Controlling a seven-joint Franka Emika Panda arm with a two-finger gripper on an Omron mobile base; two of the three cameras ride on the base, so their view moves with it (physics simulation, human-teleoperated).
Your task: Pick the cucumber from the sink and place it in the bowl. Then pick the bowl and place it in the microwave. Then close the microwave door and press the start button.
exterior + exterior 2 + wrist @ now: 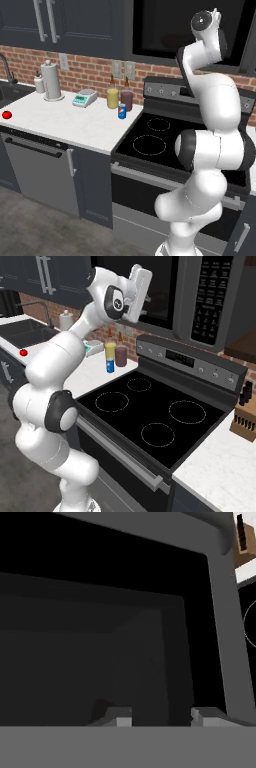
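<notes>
- The hand (161,716) is part-way open: its two tips stand a moderate gap apart, with nothing between them.
- Directly ahead of the tips, very close, is the microwave door (100,637), a dark glossy window with a grey frame down one side. I cannot tell whether the tips touch it.
- By my reading the door is swung to or nearly so against the microwave (200,286). Its glass lies about flush with the control panel (210,296) beside it.
- The door should handle as a stiff, hinged slab that is light to swing. The glass is slick and offers nothing to grip, so a flat push on the frame near the free edge suits it better than a pinch.
- The start button will likely want one tip with narrowed jaws and a short, straight press. The panel is hard and will not give.
- The arm is reared up high, forearm slanting up and forward, wrist bent over above the stove (150,411) so the hand points into the microwave front.
- The surface (75,125) and the sink (25,331) lie well off to the left.
</notes>
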